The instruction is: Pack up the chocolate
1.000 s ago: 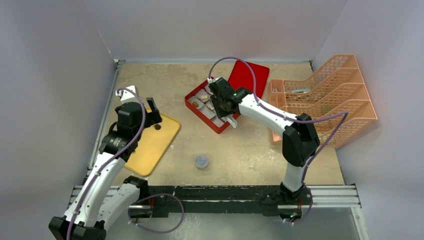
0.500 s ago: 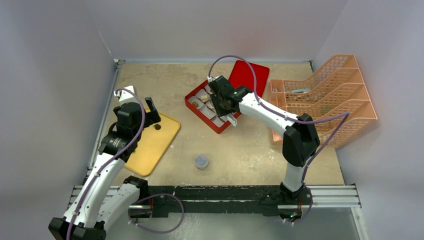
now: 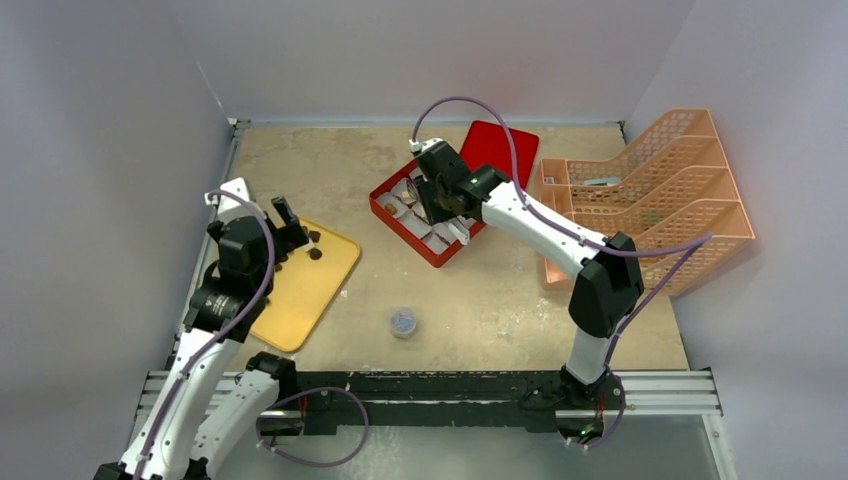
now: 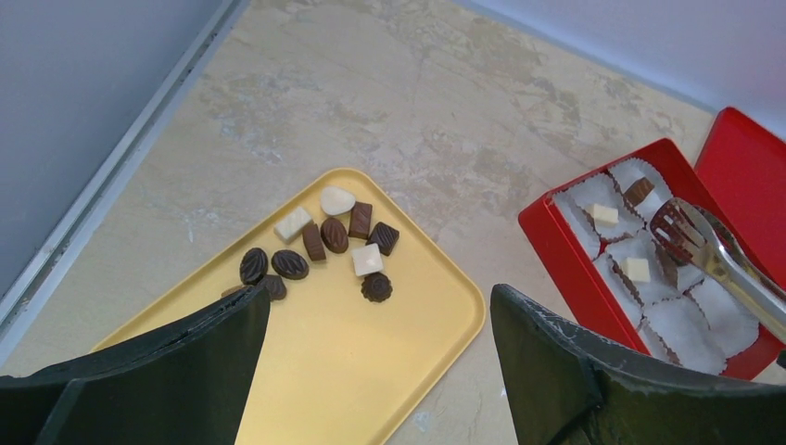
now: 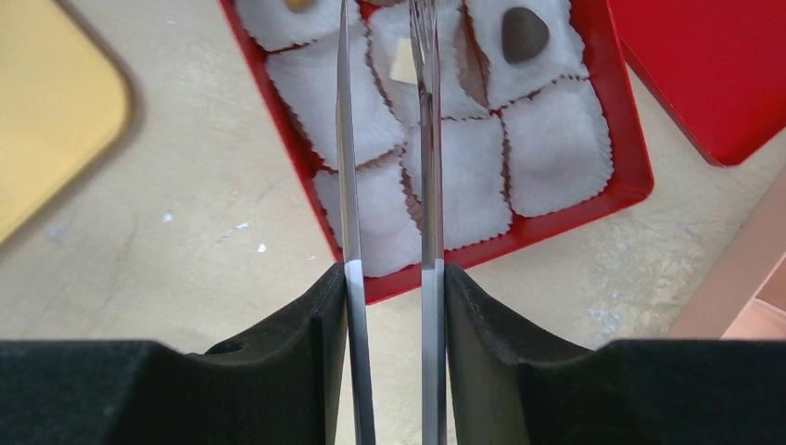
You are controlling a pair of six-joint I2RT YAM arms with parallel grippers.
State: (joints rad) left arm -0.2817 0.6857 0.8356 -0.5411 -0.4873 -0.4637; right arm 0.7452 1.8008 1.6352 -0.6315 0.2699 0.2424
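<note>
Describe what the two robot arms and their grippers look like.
Both the left arm and right arm have white shells with black joints, each trailing a purple cable. The left gripper and right gripper have matte black, wedge-shaped fingers.

Chocolate (image 4: 334, 235), small dark and cream lumps clustered on yellow tray (image 4: 371, 362), a few inside red box (image 4: 556, 260)

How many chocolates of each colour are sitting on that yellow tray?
Cream-white chocolates: 3
Brown chocolates: 8
Total: 11 in clear view on the yellow tray; one more brownish bit at the tray's lower left is too hidden to count.
</note>
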